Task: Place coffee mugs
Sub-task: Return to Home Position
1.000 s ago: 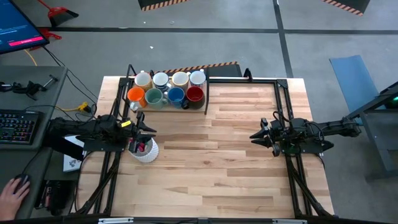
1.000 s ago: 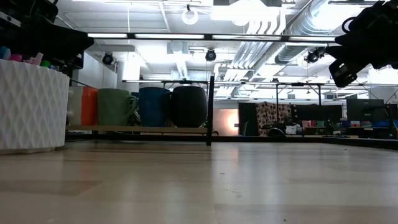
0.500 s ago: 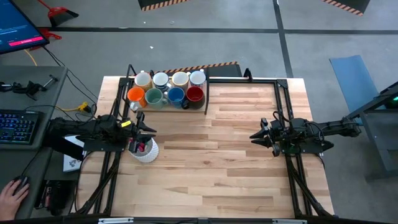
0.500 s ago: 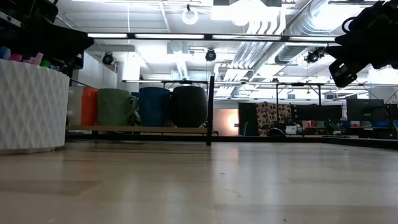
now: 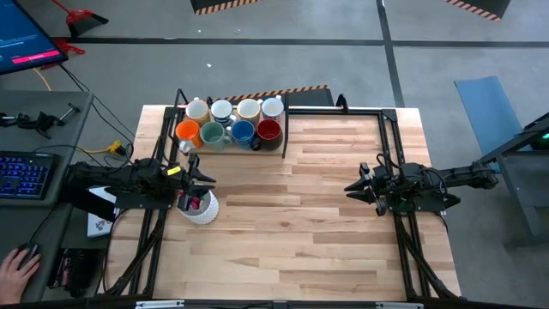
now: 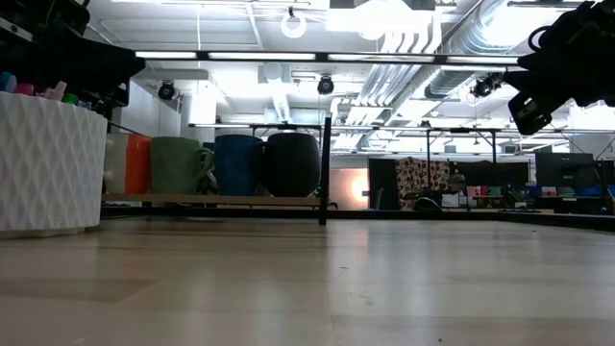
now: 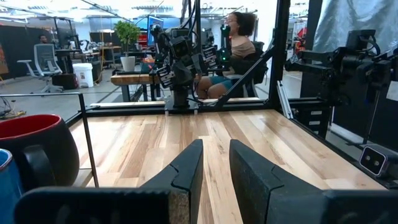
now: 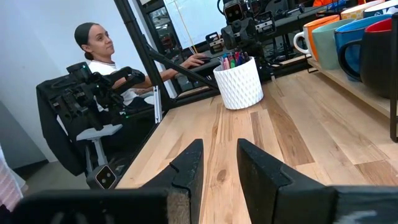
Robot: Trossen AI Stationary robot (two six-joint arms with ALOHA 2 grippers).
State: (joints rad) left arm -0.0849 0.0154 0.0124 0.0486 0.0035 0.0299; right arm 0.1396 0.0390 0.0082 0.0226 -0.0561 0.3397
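Several coffee mugs stand in two rows on a dark framed rack at the table's far left. White ones fill the far row. The near row holds an orange, a green, a blue and a dark red mug. My left gripper hovers at the left, level, over the white pen holder. Its fingers stand a narrow gap apart, with nothing between them. My right gripper hovers at the right, pointing left. Its fingers also stand slightly apart around nothing.
Black frame rails run along the table's left and right sides. Bare wood lies between the two arms. A person sits beyond the table's right edge, and another person sits at the desk on the left, one hand on a mouse.
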